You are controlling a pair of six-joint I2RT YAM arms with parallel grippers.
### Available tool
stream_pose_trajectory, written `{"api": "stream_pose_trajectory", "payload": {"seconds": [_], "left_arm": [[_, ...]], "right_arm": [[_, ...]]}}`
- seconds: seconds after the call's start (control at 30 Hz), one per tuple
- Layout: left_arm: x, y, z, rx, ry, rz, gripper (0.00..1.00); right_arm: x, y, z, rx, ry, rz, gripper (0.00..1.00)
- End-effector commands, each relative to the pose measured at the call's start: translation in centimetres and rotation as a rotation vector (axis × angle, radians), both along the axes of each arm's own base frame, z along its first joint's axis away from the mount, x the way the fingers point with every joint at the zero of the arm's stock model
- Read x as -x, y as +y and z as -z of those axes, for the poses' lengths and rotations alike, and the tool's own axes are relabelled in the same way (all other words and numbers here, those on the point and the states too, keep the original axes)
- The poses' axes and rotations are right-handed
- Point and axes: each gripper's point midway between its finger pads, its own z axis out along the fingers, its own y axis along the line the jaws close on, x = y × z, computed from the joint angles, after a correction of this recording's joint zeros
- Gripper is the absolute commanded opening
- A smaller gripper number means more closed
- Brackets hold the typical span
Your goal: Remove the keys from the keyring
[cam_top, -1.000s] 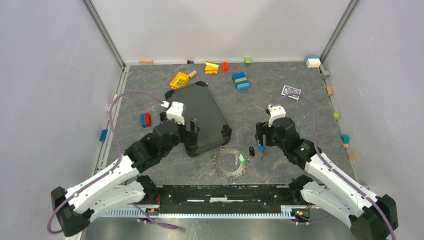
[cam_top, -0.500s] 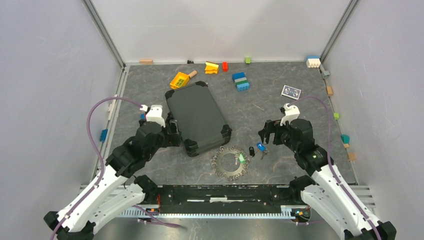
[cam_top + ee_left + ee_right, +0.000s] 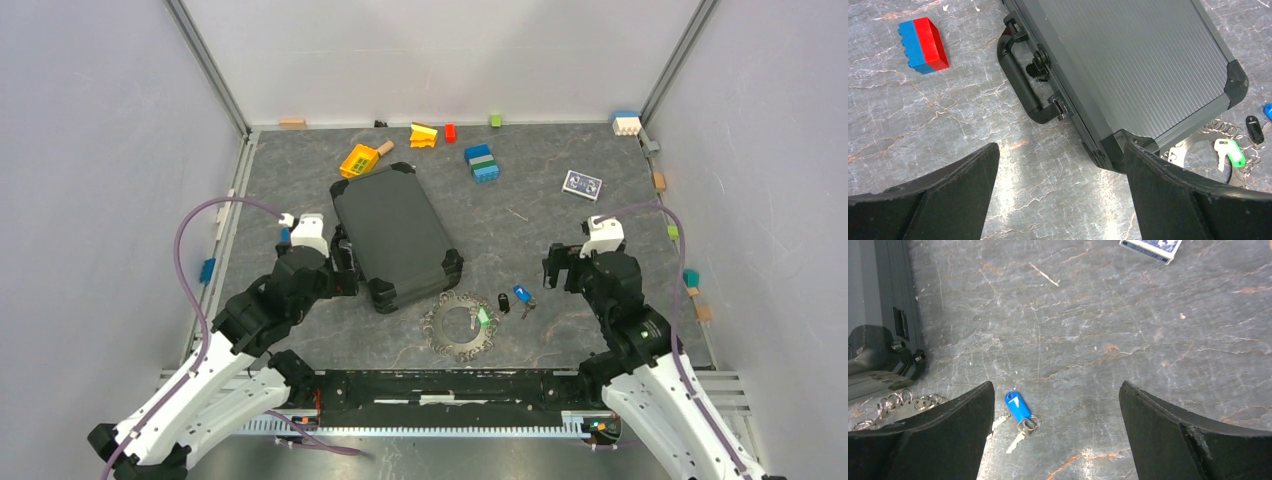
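The keyring [image 3: 460, 328], a flat grey ring edged with small loops, with a green-headed key [image 3: 484, 317], lies flat near the table's front. A black-headed key [image 3: 503, 303] and a blue-headed key [image 3: 521, 296] lie loose just to its right. My right gripper [image 3: 556, 268] hovers open, up and to the right of them. In the right wrist view the blue-headed key [image 3: 1018, 406] rests on the stone by the left finger of that gripper [image 3: 1055, 387]. My left gripper [image 3: 1060, 150] is open over bare stone beside the case's near corner. The keyring [image 3: 1198, 150] peeks out past the right finger.
A dark grey ribbed case [image 3: 395, 235] with a black handle [image 3: 1020, 82] lies slanted just above the keyring. A red-and-blue brick [image 3: 923, 45] sits left of it. A card deck [image 3: 582, 184] and toy bricks [image 3: 482, 163] lie farther back. Grey walls close in on both sides.
The right gripper opened, left the blue-headed key on the table and drew back to the right. The left arm pulled back left off the case, then stayed still.
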Motion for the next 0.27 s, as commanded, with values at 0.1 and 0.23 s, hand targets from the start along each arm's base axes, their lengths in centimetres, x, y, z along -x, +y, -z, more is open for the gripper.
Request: {"api": "stream_pose_trajectory", "payload": {"seconds": [0.1,0.23], "left_arm": [[0.04,0.12,-1.48,0.072,-0.053,-0.027,1.0],[-0.06,0.01,-1.62,0.076,-0.055,-0.029,1.0]], "right_arm": [[0.26,-1.52,-0.59,0.037,-0.069,0.045,0.98],[0.17,-1.81,-0.99,0.038,-0.1,0.058,0.98]]}}
